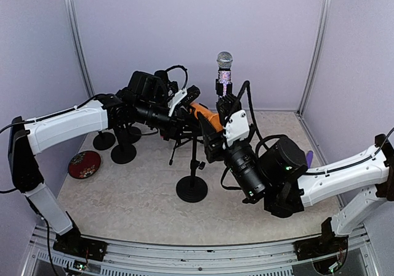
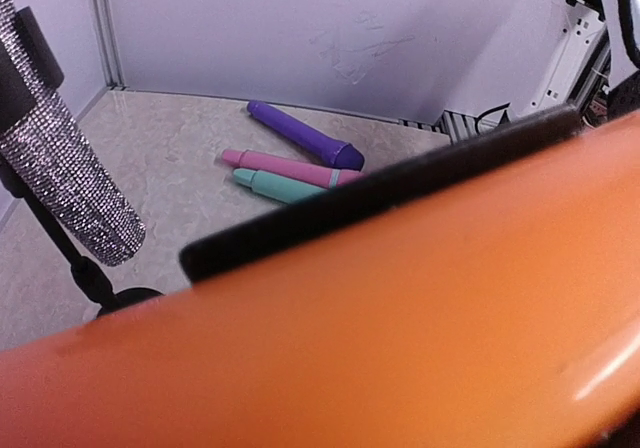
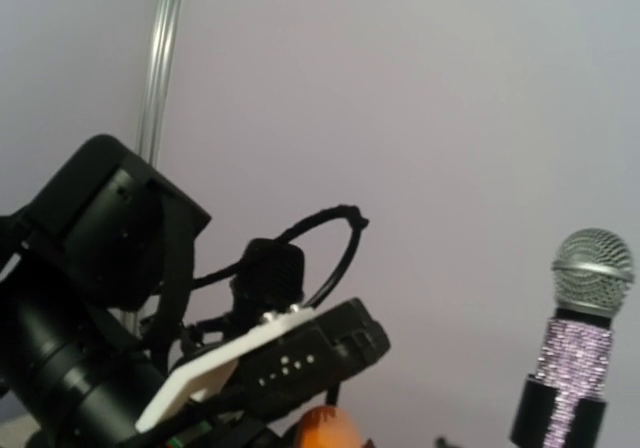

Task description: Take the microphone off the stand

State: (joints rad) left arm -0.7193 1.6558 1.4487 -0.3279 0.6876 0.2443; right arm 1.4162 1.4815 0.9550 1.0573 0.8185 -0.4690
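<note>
The microphone (image 1: 224, 68) sits upright in the clip of its stand (image 1: 192, 186), mid desk (image 1: 123, 193), not lifted. Your right pincer (image 1: 229, 101) is just below the head, by the glitter handle; it's at the orange object, but I can't tell whether it's released or clenched. Your left pincer (image 1: 191, 95) is in a state that's also unreadable.

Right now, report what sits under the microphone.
A black clip grips the microphone handle; lower down, the stand's pole ends in a round base. The stretch between them is hidden behind the right gripper and left gripper.
</note>
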